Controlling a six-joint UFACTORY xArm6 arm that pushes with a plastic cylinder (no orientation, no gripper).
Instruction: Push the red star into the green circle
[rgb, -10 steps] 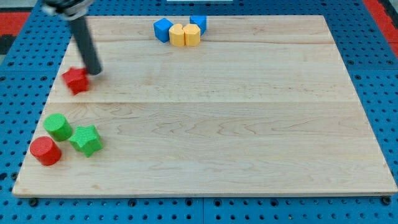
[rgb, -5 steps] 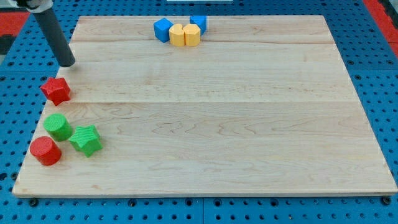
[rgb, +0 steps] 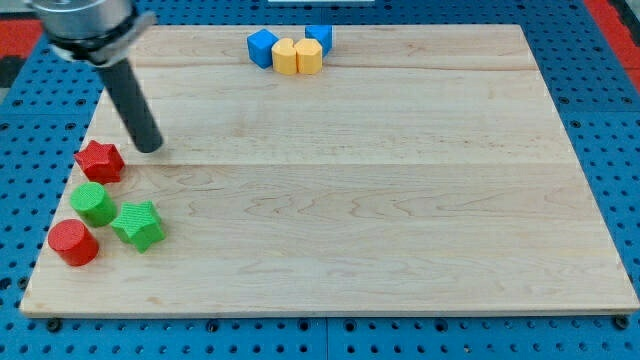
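One red star (rgb: 99, 161) sits beside my tip (rgb: 149, 146).

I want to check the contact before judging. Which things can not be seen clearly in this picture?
- Whether the red star touches the green circle: their edges meet in the camera view, gap unclear.
- The rear blue block: partly hidden behind the yellow blocks.
- The arm above my rod's grey mount: cut off by the view's top.
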